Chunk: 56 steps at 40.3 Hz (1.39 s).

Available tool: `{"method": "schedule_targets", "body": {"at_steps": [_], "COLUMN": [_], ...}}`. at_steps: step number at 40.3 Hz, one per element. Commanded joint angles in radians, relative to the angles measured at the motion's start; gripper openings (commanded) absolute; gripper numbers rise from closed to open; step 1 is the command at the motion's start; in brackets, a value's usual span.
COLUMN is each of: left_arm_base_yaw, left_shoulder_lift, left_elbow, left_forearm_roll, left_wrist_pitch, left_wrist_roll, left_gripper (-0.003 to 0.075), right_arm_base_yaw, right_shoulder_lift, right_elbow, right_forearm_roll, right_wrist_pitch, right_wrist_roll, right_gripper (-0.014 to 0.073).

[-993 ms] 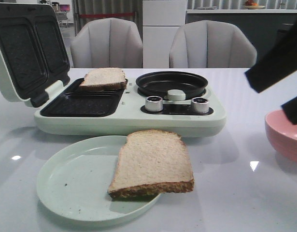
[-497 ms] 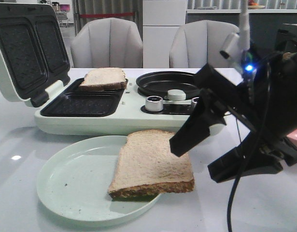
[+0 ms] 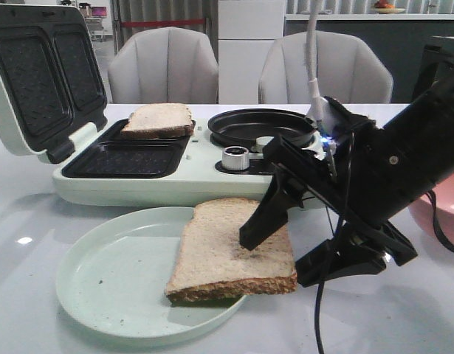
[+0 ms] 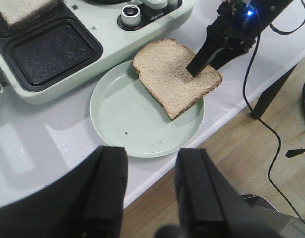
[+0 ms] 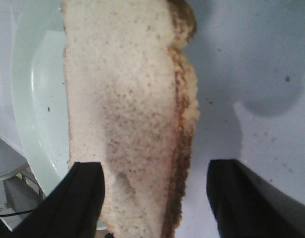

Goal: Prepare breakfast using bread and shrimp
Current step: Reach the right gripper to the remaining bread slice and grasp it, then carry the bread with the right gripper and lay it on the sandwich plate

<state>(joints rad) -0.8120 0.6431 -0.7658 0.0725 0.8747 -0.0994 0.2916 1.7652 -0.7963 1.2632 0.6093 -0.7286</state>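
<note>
bread, slice 1 (image 3: 234,247): lies on pale green plate (image 3: 112,284), its right edge overhanging the plate rim toward the counter (image 3: 374,324); crust edge faces the camera in front view.
bread, slice 2 (image 3: 159,119): sits in rear well of the sandwich maker (image 3: 190,166), flat, untouched by either arm.
shrimp: not seen in any view.
R tool (image 3: 282,254): released, jaws spread wide; upper finger tip at slice 1's top face near its right side, can't tell if touching; lower finger off the slice's right edge, low by the counter. R wrist view: slice between the two fingers, nothing pinched.
L tool (image 4: 152,193): released, fingers apart, nothing between them; well apart from the plate, seen only in L wrist view.
sandwich maker: lid (image 3: 42,77) up at left, both wells exposed; front well bare dark plate.
round pan (image 3: 262,127): black, on the maker's right half, behind the knobs.
knob (image 3: 235,158): silver, one visible; the rest hidden by R arm.
pink bowl (image 3: 437,214): far right on counter, partly hidden behind R arm.
chairs (image 3: 164,66): two grey, behind the counter.
</note>
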Motion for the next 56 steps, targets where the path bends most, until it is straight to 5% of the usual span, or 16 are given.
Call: {"method": "schedule_targets", "body": {"at_steps": [1, 11, 22, 38, 56], "left_arm_base_yaw": [-0.008, -0.008, -0.008, -0.008, -0.008], "left_shoulder_lift": [-0.002, -0.002, -0.002, -0.002, -0.002], "left_elbow": [-0.024, -0.024, -0.024, -0.024, -0.024], "left_forearm_roll": [-0.004, 0.006, 0.013, 0.013, 0.013], "left_wrist_pitch": [-0.072, -0.072, -0.072, -0.074, -0.107], "left_wrist_roll": [-0.003, -0.003, -0.003, -0.003, -0.003], "left_gripper": [0.0308, 0.0308, 0.0308, 0.0308, 0.0308], "right_arm_base_yaw": [0.002, 0.002, 0.002, 0.002, 0.01], "right_shoulder_lift": [-0.028, -0.028, -0.117, -0.409, -0.122], "right_elbow": [-0.031, -0.031, -0.031, -0.061, -0.301], "right_forearm_roll": [0.027, 0.019, -0.013, 0.085, 0.456], "right_wrist_pitch": [0.054, 0.052, 0.056, 0.117, 0.178], "right_wrist_roll": [-0.037, -0.057, -0.07, -0.088, -0.3], "right_gripper": [0.0493, 0.0207, 0.0052, 0.0035, 0.0035]}}
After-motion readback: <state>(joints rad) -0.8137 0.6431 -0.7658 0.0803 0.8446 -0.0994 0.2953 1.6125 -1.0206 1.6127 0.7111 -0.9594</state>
